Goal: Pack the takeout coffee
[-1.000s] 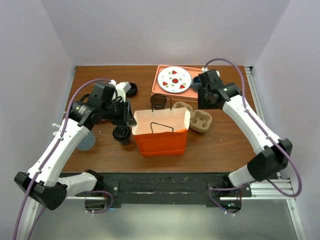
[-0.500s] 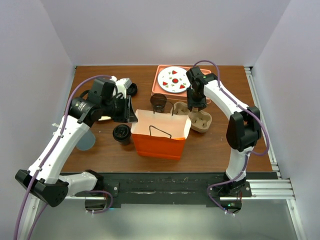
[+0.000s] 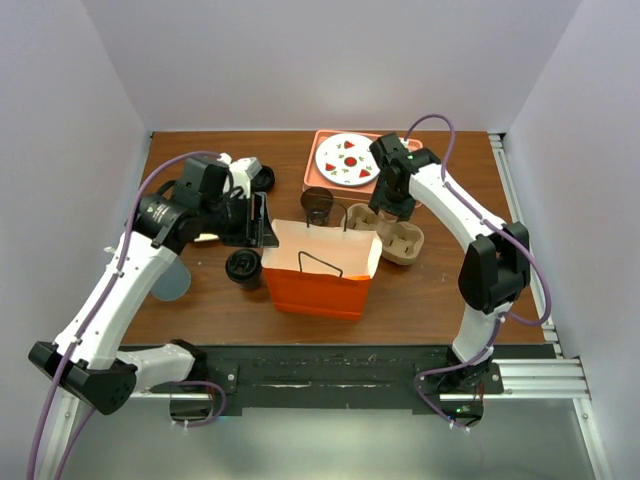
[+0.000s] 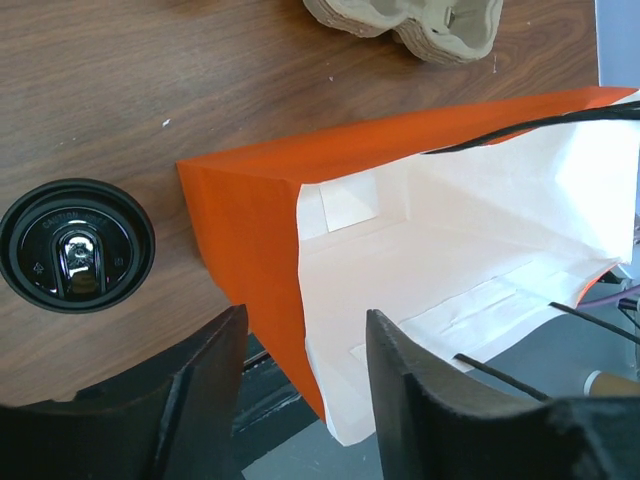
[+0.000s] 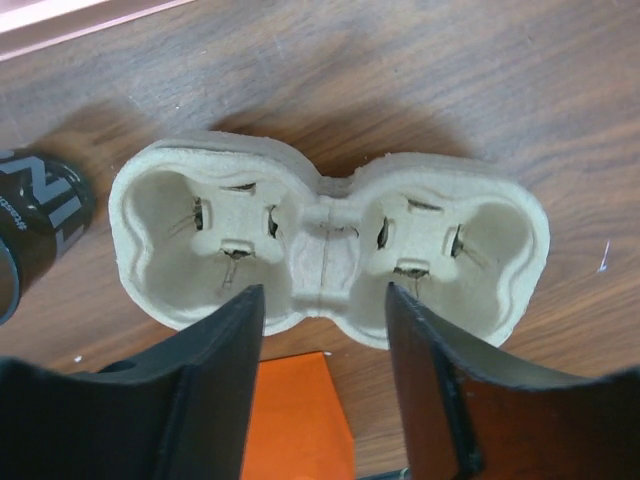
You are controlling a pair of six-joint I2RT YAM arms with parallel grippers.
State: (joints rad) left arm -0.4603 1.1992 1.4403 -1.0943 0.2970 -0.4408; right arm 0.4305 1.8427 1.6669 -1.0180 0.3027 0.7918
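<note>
Item: small dark disposable cup with round black lid (image 4: pixel 77 245). Stood upright on your desk (image 4: pixel 150 60), just outside your left claw (image 4: pixel 300 400), spread empty over the orange paper bag (image 4: pixel 250 230); your right claw (image 5: pixel 325 380), also spread, farther off.

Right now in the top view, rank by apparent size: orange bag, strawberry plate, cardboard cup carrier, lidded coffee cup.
1. orange bag, clearly largest.
2. cardboard cup carrier and strawberry plate: about alike; the right arm hides part of the carrier, so unranked.
3. lidded coffee cup, smallest.
</note>
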